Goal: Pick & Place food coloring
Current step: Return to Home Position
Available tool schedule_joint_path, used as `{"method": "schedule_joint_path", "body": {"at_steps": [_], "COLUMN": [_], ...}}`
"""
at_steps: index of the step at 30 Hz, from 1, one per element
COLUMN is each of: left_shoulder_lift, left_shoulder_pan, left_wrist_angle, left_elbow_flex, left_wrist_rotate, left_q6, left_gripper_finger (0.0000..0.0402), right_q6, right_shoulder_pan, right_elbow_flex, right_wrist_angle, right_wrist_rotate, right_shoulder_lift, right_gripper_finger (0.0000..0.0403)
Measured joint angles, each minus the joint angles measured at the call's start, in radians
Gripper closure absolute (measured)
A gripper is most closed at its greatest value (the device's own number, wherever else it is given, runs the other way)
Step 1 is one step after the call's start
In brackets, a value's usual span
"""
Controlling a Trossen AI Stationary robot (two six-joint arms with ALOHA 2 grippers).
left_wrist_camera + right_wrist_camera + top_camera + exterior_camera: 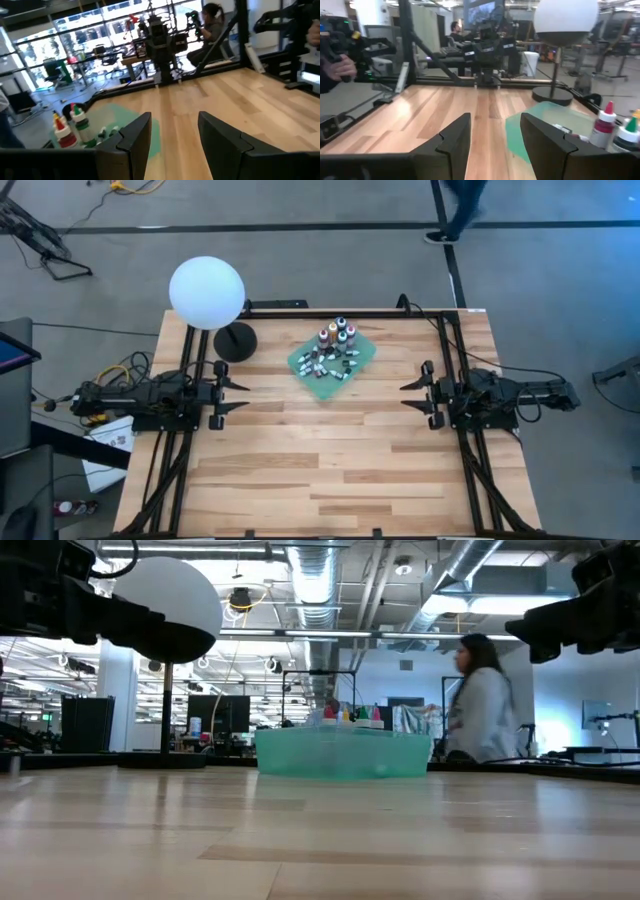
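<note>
The food coloring bottles [333,352] sit in a green square tray [360,360] near the table's far middle: several taller ones stand upright at the tray's far side, small vials lie scattered in front of them. They also show as bottles [70,129] in the left wrist view and bottles [610,129] in the right wrist view. My left gripper [237,395] waits open over the table's left part, above the surface. My right gripper [412,392] waits open over the right part. Both are well clear of the bottles.
A lamp with a white globe [206,292] and black round base [235,341] stands left of the tray at the far edge. Bare wood spreads across the near half of the table [330,470]. A person [480,705] stands beyond the far edge.
</note>
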Motion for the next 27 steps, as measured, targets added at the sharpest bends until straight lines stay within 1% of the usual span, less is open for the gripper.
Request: {"method": "schedule_joint_path", "body": {"at_steps": [5,27], "left_shoulder_lift": [0.0,0.0], "left_shoulder_pan": [0.0,0.0], "left_wrist_angle": [-0.002,-0.003], "left_elbow_flex": [-0.001,-0.001], "left_wrist_rotate": [-0.065,-0.068], "left_q6": [-0.021,-0.03], "left_gripper_finger": [0.0244,0.0244], "right_q6": [-0.007,-0.007], "right_shoulder_pan": [-0.001,-0.001], "right_elbow_flex": [0.0,0.0], "right_wrist_angle": [0.001,-0.001], "right_wrist_rotate": [0.043,0.048], "right_shoulder_lift": [0.0,0.0], "right_gripper_finger": [0.0238,0.0239]}}
